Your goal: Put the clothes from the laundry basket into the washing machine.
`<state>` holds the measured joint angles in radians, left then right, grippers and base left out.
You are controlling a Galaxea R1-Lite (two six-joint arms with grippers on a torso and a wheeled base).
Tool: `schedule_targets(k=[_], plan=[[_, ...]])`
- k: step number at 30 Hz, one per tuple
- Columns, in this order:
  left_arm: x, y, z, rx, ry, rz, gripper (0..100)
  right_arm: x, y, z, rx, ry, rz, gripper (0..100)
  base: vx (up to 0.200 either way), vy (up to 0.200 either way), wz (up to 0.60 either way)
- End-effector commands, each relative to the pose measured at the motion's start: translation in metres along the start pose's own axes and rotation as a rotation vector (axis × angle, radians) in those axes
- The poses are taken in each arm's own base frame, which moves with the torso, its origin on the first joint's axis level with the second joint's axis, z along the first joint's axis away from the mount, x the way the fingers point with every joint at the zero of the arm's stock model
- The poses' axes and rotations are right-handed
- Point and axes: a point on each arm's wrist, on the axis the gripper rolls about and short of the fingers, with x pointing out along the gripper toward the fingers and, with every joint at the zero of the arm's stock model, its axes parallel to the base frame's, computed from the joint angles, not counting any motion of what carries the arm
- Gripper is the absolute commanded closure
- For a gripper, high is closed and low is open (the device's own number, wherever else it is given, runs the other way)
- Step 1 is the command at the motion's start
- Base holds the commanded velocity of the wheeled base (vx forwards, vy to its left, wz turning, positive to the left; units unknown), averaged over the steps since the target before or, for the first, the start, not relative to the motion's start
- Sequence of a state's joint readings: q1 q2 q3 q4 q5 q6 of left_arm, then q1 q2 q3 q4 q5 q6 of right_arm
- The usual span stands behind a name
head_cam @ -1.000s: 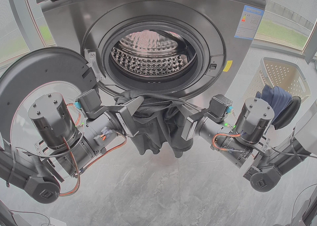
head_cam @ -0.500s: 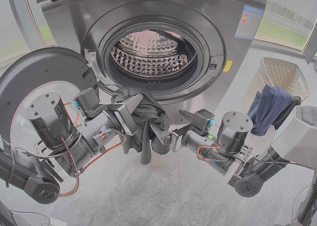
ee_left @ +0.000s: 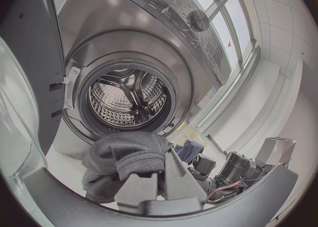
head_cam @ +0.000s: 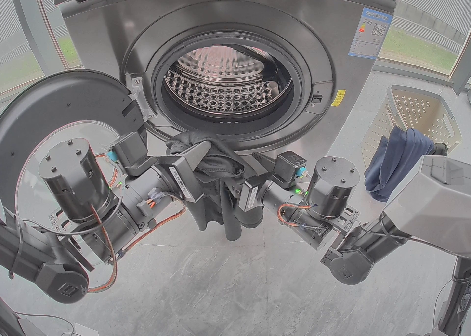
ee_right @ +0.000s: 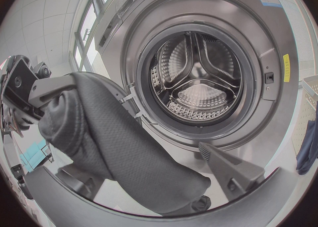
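While the drum (head_cam: 225, 82) of the washing machine (head_cam: 343, 77) gleams with not a stitch inside it, the first piece is right at the doorstep: the dark grey garment (head_cam: 216, 180) hangs bunched just below the open porthole, pinched tight in the left gripper (head_cam: 203, 155). And look at the right gripper (head_cam: 244, 172), fingers spread wide, nosing right up against the hanging cloth without biting. Over by the window the laundry basket (head_cam: 422, 106) has a blue garment (head_cam: 397, 160) draped over its rim, so I'd say we're early, nothing loaded and more waiting. A second ago both grippers had that grey piece stretched between them; then the right one let go and dipped low, the cloth slumped into a bundle, and now it has come back up and in close
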<state>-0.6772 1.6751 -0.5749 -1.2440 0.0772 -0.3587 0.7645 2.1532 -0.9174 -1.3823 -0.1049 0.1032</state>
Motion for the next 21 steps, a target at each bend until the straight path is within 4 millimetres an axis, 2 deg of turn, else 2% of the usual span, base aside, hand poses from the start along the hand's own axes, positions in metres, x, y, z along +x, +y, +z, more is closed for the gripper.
schedule_targets(k=[1, 7, 16, 17, 21], plan=[[0.0, 0.002, -0.002, 0.001, 0.01, 0.007, 100, 0.0, -0.002, 0.005, 0.003, -0.018, -0.004, 100, 0.0, 0.0, 0.0], [0.002, 0.003, -0.004, 0.002, 0.016, 0.004, 100, -0.023, -0.001, 0.035, -0.001, -0.048, 0.002, 100, 0.0, 0.0, 0.0], [0.003, 0.001, -0.008, 0.001, 0.033, -0.014, 100, -0.041, 0.002, 0.06, 0.006, -0.093, 0.01, 100, 0.0, 0.0, 0.0], [0.003, 0.001, -0.009, -0.002, 0.041, -0.022, 0, -0.042, 0.004, 0.064, 0.012, -0.105, 0.014, 100, 0.0, 0.0, 0.0], [0.002, 0.003, -0.011, -0.012, 0.052, -0.018, 0, -0.042, 0.004, 0.067, 0.017, -0.119, 0.015, 100, 0.0, 0.0, 0.0]])
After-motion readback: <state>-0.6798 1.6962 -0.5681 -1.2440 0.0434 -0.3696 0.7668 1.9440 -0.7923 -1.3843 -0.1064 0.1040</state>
